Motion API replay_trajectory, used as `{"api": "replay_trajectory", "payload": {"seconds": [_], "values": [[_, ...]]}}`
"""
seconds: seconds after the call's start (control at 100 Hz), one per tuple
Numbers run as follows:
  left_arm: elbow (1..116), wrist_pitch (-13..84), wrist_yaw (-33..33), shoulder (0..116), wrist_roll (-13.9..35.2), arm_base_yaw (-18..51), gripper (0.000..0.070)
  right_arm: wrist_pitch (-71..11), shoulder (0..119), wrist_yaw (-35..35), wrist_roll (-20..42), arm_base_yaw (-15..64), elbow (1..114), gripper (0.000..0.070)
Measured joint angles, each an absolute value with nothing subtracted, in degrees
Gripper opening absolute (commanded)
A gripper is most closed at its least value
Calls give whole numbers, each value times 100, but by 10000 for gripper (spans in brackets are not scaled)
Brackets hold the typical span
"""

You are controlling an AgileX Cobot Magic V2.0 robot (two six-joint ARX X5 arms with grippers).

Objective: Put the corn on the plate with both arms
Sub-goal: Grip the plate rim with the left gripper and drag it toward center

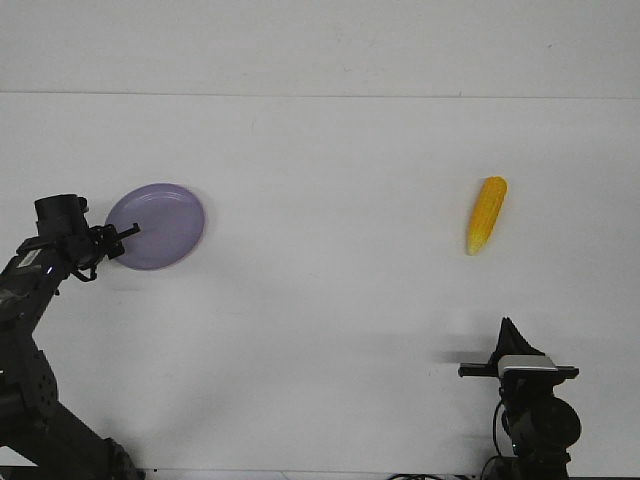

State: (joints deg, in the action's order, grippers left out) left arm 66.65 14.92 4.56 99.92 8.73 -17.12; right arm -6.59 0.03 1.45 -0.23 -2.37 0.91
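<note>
A yellow corn cob (486, 215) lies on the white table (330, 300) at the right, well apart from the lavender plate (160, 222) at the left, whose rim the left gripper (126, 234) clamps, while the right gripper (510, 330), fingers together, hangs nearer than the cob.

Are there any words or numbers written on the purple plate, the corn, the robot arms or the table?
None can be read.
Round lavender-purple plate: plain, unmarked.
Yellow-orange corn cob: no label.
White table: no writing.
Black left gripper and right gripper: no text legible.
</note>
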Motion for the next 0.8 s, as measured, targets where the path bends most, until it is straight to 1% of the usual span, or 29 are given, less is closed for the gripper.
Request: {"api": "replay_trajectory", "payload": {"seconds": [0.07,0.2,0.38,0.45,0.6,0.69,0.8], "values": [[6681,1481,539,9979,871,-1712,9,-659,3,145,-23,-237,91,17],[6681,1553,952,9695,871,-1712,9,-659,3,145,-23,-237,91,17],[6681,2060,1669,8560,893,-1673,9,-659,3,145,-23,-237,91,17],[6678,2263,1809,8038,939,-1559,9,-659,3,145,-23,-237,91,17],[6681,2816,1885,6947,980,-950,9,-659,3,148,-23,-235,91,17],[6578,2954,1922,6436,998,-395,9,-659,3,145,-23,-237,91,17],[6158,2998,1944,6040,1122,360,9,-659,3,145,-23,-237,91,17]]}}
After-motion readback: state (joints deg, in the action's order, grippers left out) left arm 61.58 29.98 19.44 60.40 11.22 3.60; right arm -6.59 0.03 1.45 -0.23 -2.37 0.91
